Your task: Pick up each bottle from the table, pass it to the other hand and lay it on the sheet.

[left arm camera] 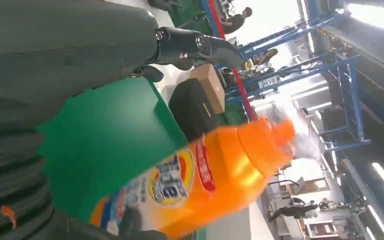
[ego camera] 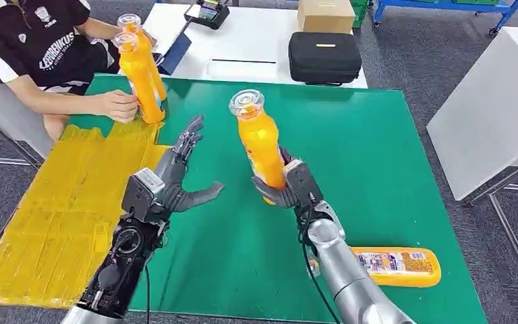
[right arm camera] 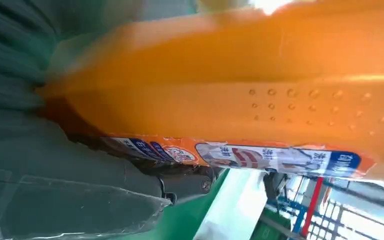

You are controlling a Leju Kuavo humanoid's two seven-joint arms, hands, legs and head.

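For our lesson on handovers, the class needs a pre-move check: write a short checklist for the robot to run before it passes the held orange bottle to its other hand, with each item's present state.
1. Right hand grips the orange plastic bottle with the clear cap low on its body: ok.
2. Bottle roughly upright, off the green table mat: ok.
3. Left hand holds nothing, fingers apart: ok.
4. Left hand touching the bottle: not ok, a gap remains.
5. Yellow sheet free for laying: not ok at its far end, where a person's hand holds two orange bottles.
6. Grip firmness: cannot tell.
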